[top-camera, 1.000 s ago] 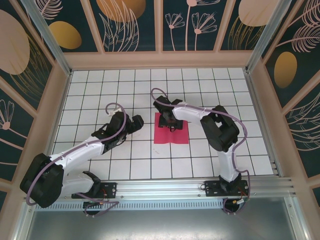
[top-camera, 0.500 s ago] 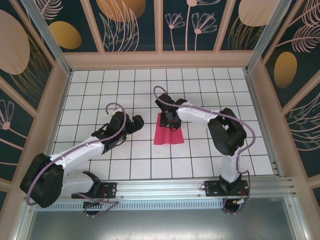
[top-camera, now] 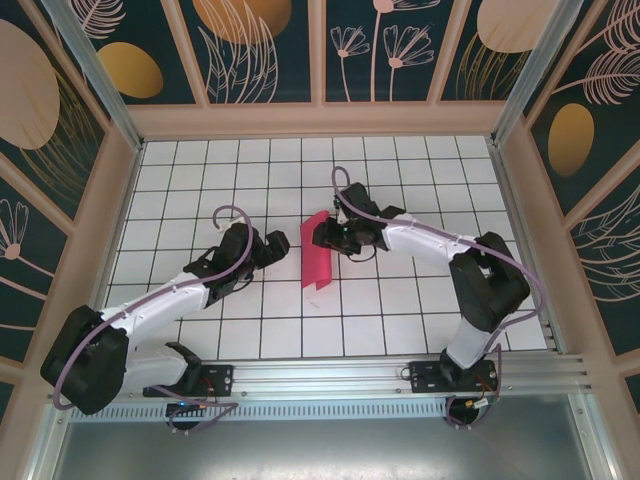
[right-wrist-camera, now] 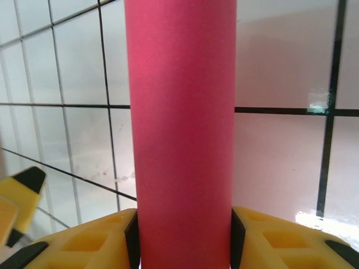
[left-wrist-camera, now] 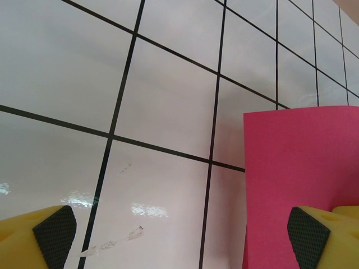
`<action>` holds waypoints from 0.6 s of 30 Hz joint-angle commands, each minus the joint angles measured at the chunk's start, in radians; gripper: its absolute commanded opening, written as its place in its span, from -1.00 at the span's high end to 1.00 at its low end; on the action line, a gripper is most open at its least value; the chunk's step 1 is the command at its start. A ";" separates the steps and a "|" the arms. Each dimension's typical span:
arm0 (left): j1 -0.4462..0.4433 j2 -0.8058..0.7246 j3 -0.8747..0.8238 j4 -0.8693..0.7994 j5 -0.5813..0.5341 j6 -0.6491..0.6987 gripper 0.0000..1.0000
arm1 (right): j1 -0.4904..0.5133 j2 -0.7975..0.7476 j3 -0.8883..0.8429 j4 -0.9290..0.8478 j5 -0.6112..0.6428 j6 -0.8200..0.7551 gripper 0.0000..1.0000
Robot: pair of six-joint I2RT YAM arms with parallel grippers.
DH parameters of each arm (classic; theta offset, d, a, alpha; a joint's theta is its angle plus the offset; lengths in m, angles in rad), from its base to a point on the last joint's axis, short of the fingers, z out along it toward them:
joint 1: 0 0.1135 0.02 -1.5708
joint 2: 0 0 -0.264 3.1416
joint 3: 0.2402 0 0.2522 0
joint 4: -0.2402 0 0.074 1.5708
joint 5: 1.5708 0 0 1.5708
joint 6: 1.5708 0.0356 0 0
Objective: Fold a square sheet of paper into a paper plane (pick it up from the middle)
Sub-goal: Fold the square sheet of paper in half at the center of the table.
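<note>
The square sheet of paper [top-camera: 315, 262], magenta-pink, is bowed up into a narrow arch in the middle of the tiled floor. My right gripper [top-camera: 326, 235] is shut on it, gripping its two sides. In the right wrist view the paper [right-wrist-camera: 179, 112] rises as a curved band between both yellow fingers [right-wrist-camera: 269, 235]. My left gripper [top-camera: 275, 246] stands open just left of the sheet, apart from it. In the left wrist view the paper's edge [left-wrist-camera: 303, 162] stands at the right, behind one black pad [left-wrist-camera: 307, 231]; the left gripper [left-wrist-camera: 179, 235] has nothing between its fingers.
White tiled floor [top-camera: 400, 320] with black grid lines, fenced by tan wooden walls [top-camera: 320, 120] on three sides. A metal rail [top-camera: 330, 375] with the arm bases runs along the near edge. The left gripper's yellow fingertip [right-wrist-camera: 22, 190] shows at the left of the right wrist view.
The right gripper has closed on the flat sheet's middle and bowed it into a narrow arch, shifting it slightly left. The right arm's elbow swung right. The left arm has stayed put.
</note>
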State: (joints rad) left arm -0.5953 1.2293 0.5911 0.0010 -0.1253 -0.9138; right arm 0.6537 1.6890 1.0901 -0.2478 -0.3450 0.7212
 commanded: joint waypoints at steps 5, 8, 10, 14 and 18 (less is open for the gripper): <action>0.005 0.038 0.045 0.099 0.122 0.005 -0.97 | -0.140 -0.060 -0.175 0.186 -0.157 0.047 0.04; 0.004 0.076 0.061 0.131 0.195 0.018 -0.96 | -0.165 -0.059 -0.213 0.177 -0.147 0.026 -0.05; 0.003 0.100 0.070 0.151 0.237 0.023 -0.93 | -0.173 -0.069 -0.230 0.162 -0.129 0.013 -0.11; 0.004 0.126 0.073 0.174 0.274 0.020 -0.90 | -0.183 -0.103 -0.241 0.106 -0.062 -0.022 -0.30; 0.003 0.142 0.085 0.180 0.282 0.021 -0.89 | -0.186 -0.118 -0.223 0.014 0.033 -0.052 -0.38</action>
State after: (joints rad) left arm -0.5953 1.3544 0.6384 0.1360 0.1211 -0.9089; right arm 0.4770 1.6112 0.8524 -0.1547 -0.3920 0.7113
